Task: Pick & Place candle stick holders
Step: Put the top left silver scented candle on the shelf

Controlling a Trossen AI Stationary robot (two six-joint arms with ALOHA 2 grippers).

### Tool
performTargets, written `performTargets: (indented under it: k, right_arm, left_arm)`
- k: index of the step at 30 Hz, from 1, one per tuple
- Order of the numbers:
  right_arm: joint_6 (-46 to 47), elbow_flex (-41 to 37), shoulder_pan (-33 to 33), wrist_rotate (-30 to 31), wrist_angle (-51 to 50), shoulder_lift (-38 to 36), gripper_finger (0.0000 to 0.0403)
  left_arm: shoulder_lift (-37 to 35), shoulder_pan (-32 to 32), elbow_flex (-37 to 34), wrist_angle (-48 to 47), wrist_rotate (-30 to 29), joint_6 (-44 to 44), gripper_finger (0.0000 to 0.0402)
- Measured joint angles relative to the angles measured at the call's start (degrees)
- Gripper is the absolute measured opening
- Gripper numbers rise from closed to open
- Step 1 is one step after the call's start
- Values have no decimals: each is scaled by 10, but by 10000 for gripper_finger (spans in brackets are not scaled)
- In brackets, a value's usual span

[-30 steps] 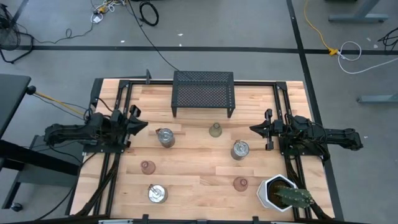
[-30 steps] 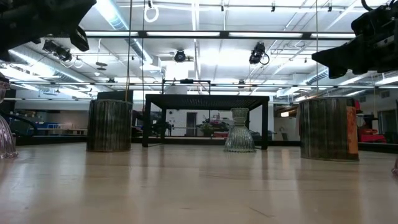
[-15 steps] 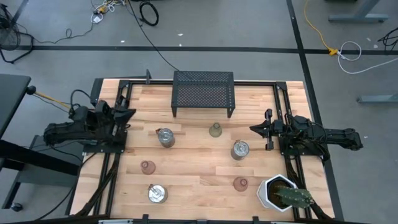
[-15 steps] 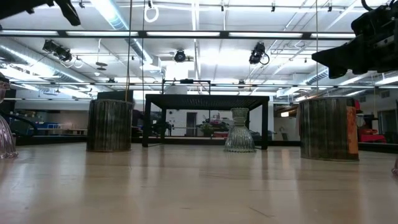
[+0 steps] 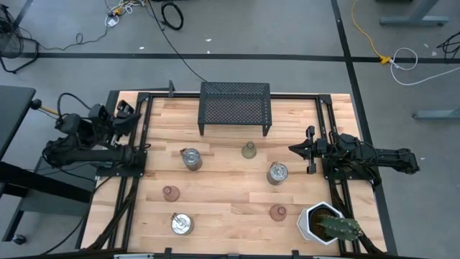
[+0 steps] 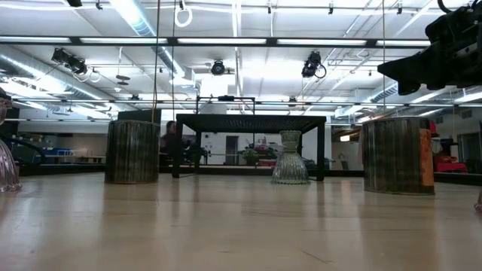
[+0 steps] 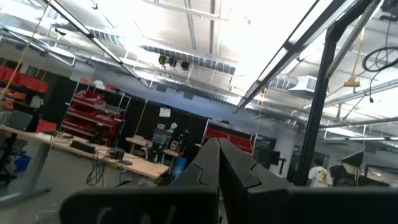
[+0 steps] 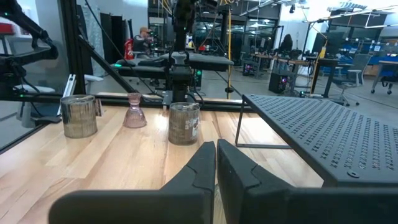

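Three silvery can-like holders stand upright on the wooden table: one left of centre (image 5: 190,158), one right of centre (image 5: 277,173), one near the front (image 5: 182,224). An olive glass cup (image 5: 249,150) stands before the rack. Two pink glass cups stand at the front left (image 5: 170,193) and the front right (image 5: 278,212). My left gripper (image 5: 126,111) is raised at the table's far left corner, shut and empty, its fingers (image 7: 217,163) pointing up at the ceiling. My right gripper (image 5: 298,149) hovers shut and empty at the table's right side, pointing left (image 8: 216,163).
A black mesh rack (image 5: 235,106) stands at the far middle. A white hexagonal pot with a cactus (image 5: 327,223) stands at the front right corner. Black frame rails (image 5: 136,180) run along both sides. Bare wood lies between the holders.
My left gripper has drawn back from beside the left-centre can toward the table's far left corner. It has risen out of the low view and tipped upward. My right arm and all the holders have kept still.
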Motion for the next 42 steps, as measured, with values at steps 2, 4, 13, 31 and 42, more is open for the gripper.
performTargets:
  k: [2, 4, 13, 31, 42]
  right_arm:
    - [0, 0, 0, 0, 0, 0, 20]
    - [0, 0, 0, 0, 0, 0, 20]
    - [0, 0, 0, 0, 0, 0, 20]
    - [0, 0, 0, 0, 0, 0, 20]
    - [0, 0, 0, 0, 0, 0, 20]
  left_arm:
    - [21, 0, 22, -13, -1, 0, 0]
    - [44, 0, 44, -25, -1, 1, 0]
    - [172, 0, 163, -57, 0, 10, 0]
    - [363, 0, 410, -212, 47, 26, 0]
    - [435, 0, 511, -292, 75, 43, 0]
